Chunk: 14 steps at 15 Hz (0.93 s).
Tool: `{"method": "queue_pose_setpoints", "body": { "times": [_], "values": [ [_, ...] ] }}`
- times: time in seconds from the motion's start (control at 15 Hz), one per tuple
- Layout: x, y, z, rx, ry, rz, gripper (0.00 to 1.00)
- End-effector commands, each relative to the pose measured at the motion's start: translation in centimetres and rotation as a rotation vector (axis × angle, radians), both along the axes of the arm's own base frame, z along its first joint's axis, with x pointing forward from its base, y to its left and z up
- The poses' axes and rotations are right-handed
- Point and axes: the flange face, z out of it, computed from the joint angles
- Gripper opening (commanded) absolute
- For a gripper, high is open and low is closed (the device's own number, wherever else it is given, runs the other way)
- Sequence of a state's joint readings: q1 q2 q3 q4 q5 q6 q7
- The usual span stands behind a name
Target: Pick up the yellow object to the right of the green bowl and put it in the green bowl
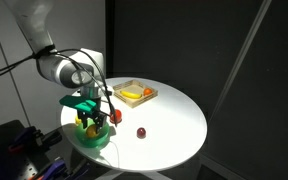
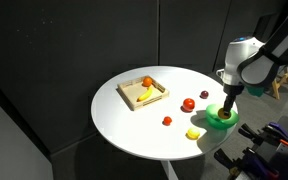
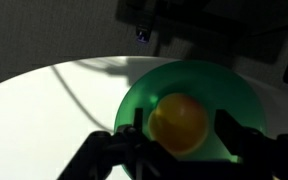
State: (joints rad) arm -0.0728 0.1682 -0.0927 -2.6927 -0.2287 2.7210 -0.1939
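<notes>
Wrist view: gripper [image 3: 181, 128] is opening around the yellow object [image 3: 176, 115]. One of the fingers [image 3: 132, 130] is at each flank, and the lump is in the gap between them. It is rounded, yellow with an orange tinge.

The green bowl [image 3: 199, 82] lies directly beyond the fingertips. Its rim rings the object on all sides, so the object sits over the bowl's middle. Whether it touches the bowl floor, I cannot tell.

In both exterior views the gripper [image 2: 227, 106] points straight down with its tips at about the level of the rim of the bowl [image 2: 221, 120]. The object shows at the tips there.

Other items on the white round table [image 2: 134, 128]:
- yellow-green ball [image 2: 193, 133] — on the tabletop just outside the bowl, near the fingers but not between them.
- red pieces [image 2: 188, 104] — two farther out from the fingers toward the table's middle, apart from the bowl. A smaller third one [image 2: 205, 96] lies closer to the gripper.
- wooden tray [image 2: 144, 94] — well apart from the fingers across the table. It holds an orange ball [image 2: 147, 82] and a long yellow piece.

In an exterior view the gripper [image 1: 92, 116] hangs over the bowl [image 1: 90, 138] at the table's near edge. One red piece [image 1: 141, 132] lies off to the side of the fingers.
</notes>
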Motion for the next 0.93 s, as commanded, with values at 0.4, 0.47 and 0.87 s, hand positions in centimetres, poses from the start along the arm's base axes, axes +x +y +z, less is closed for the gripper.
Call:
{"method": "queue_pose_setpoints", "body": {
  "times": [0.4,0.47,0.87],
  "values": [
    [-0.1,-0.8,0.6,-0.019,0.005,-0.028,1.00],
    [-0.1,-1.1,0.8,-0.021,0.011,-0.039,1.00],
    [-0.2,-2.8,2.4,-0.042,0.041,-0.132,1.00]
  ]
}}
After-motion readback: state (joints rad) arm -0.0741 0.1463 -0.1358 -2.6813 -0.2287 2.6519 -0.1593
